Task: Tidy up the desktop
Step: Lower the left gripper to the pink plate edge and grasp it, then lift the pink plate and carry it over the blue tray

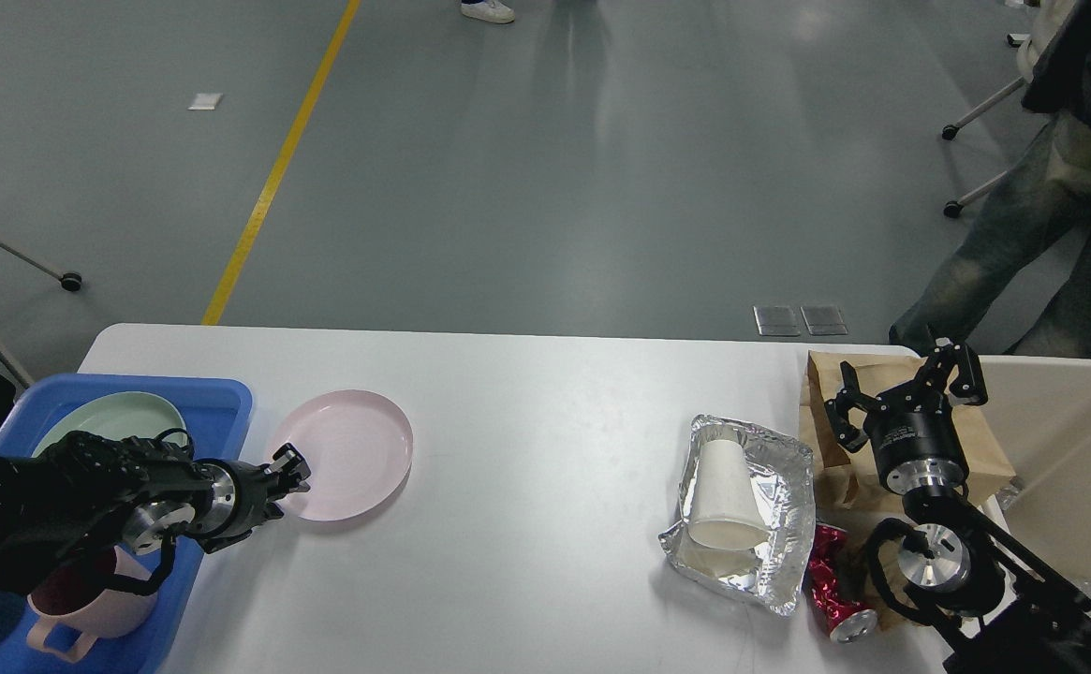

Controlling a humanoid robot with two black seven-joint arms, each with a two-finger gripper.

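Two clusters crowd my white counter (526, 449): pink plate (344, 449) beside blue tray (217, 398), foil tray (751, 510) near bag (985, 449). Left fingers (290, 468) at plate's rim, gap unreadable; right fingers (901, 393) spread, empty.

We find no legible text, label, brand, number or sign: the red crushed can (831, 599) bears printing too small and crumpled to read, and the brown paper bag (985, 449) shows no lettering we can make out.
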